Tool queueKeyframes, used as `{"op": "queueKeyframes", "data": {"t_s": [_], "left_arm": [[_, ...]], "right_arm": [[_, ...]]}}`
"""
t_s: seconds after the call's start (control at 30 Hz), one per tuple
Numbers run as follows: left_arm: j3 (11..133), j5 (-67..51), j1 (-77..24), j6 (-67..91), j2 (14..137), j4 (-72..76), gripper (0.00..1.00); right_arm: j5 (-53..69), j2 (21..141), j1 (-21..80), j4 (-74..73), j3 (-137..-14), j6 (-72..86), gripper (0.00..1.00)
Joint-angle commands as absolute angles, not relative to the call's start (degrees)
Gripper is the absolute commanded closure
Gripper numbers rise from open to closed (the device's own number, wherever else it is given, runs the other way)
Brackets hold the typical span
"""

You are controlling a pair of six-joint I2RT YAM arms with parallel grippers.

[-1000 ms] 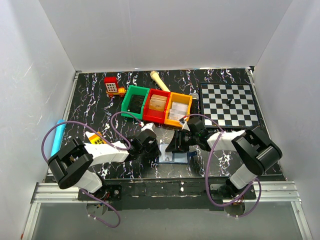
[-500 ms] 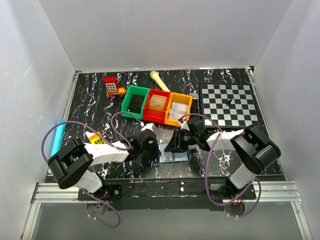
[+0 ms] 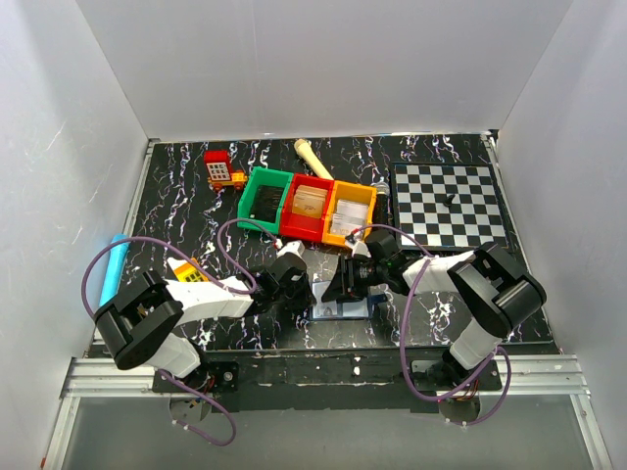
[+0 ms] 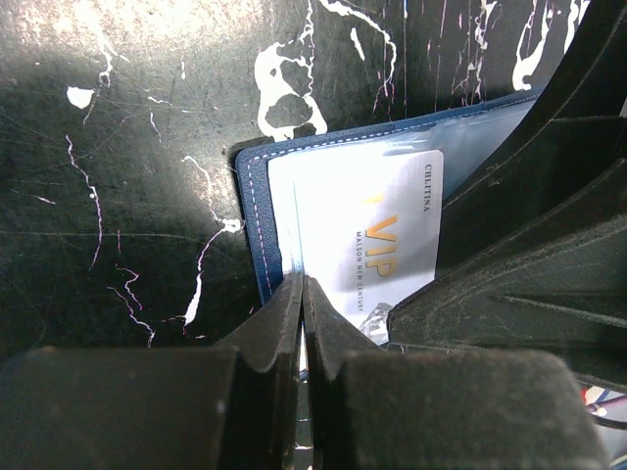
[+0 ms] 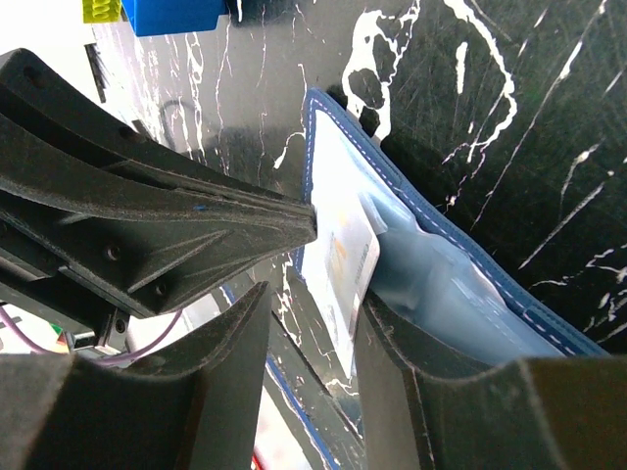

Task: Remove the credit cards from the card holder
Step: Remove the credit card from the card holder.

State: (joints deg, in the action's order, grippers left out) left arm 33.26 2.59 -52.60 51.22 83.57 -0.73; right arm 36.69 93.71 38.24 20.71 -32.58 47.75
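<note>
The card holder [image 4: 253,220], navy with a light blue-grey inside, lies open on the black table near the front edge [image 3: 338,309]. My left gripper [image 4: 302,286] is shut on the thin edge of its inner sleeve and sits at its left side [image 3: 304,292]. A white credit card [image 4: 377,235] with gold VIP lettering sticks partly out of the sleeve. My right gripper [image 5: 312,299] is open with that card [image 5: 345,262] between its fingers, the card leaning on the right finger [image 5: 392,338]. From above, the right gripper [image 3: 341,284] covers only the back part of the holder.
Green, red and orange bins [image 3: 309,206] stand just behind the grippers, and a chessboard [image 3: 449,204] lies at the back right. A red toy truck [image 3: 222,168], a wooden stick [image 3: 312,157], a light blue tube [image 3: 115,264] and a blue toy block [image 5: 176,12] are around.
My right gripper has shifted slightly left over the card holder. The left gripper has kept its grip and place.
</note>
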Motion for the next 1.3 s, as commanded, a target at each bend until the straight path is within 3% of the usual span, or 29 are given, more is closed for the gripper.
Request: {"op": "queueKeyframes", "data": {"t_s": [0.0,0.63,1.27], "left_arm": [[31.7,2.1,-52.7,51.1,85.7,-2.4,1.0],[31.1,0.0,-52.8,49.5,85.5,1.4,1.0],[30.0,2.0,-52.8,51.4,84.3,0.4,1.0]], "right_arm": [[39.8,92.7,39.0,20.2,-34.8,46.5,0.54],[37.9,94.4,39.6,20.5,-36.4,48.4,0.55],[33.0,88.4,39.6,4.7,-39.1,42.0,0.56]]}}
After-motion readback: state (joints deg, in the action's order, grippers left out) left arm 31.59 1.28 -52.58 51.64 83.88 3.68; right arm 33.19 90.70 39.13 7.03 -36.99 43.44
